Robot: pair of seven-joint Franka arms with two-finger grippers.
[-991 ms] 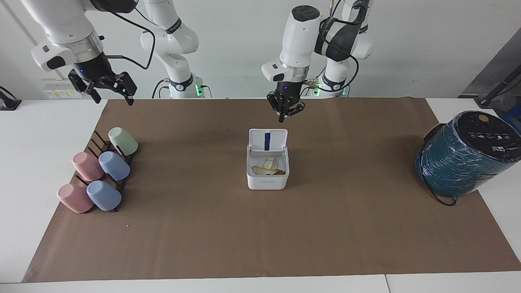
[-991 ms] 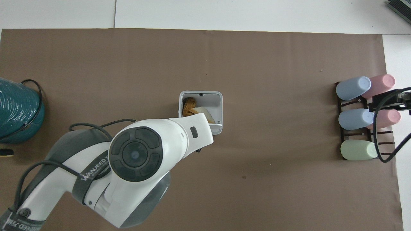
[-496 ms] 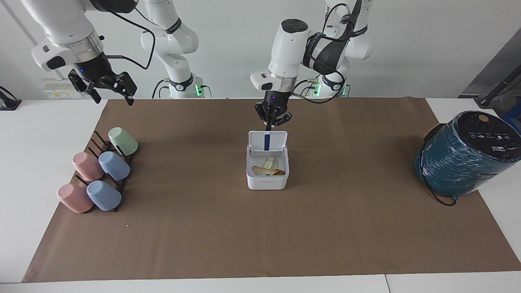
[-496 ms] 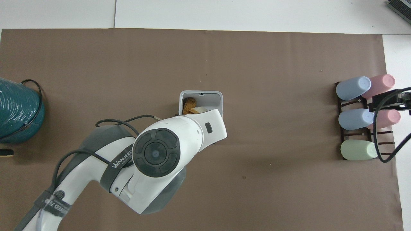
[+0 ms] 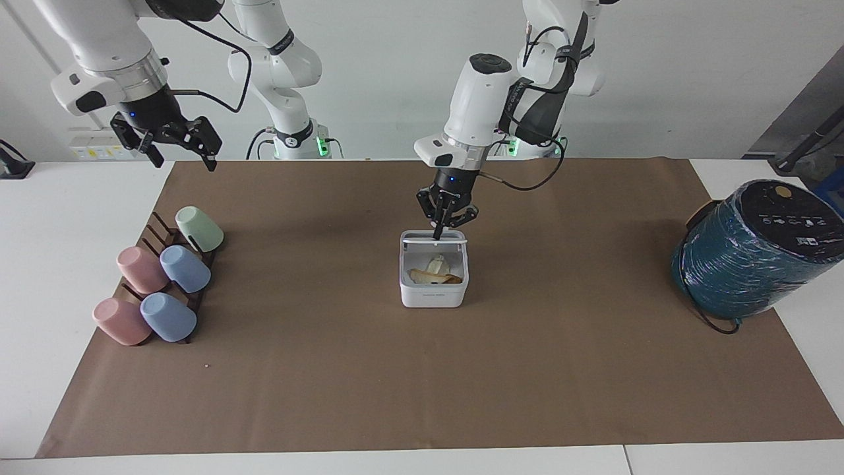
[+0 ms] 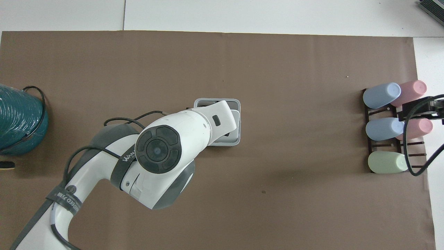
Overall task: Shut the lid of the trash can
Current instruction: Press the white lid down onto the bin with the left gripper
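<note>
At mid-table, the trash can [image 5: 433, 280] sits with its lid [image 5: 434, 239] tipped partway down. The left gripper [image 5: 440, 229] is pressed on it, fingers together and holding nothing, seemingly to push. The right gripper [image 5: 173, 146] is parked, spread and empty, above the cup rack [image 5: 173, 254].

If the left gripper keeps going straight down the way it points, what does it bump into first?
Most likely the lid. The left gripper points down onto it, seemingly touching already, with the lid tipped partway over the trash can. Food scraps lie underneath.
</note>
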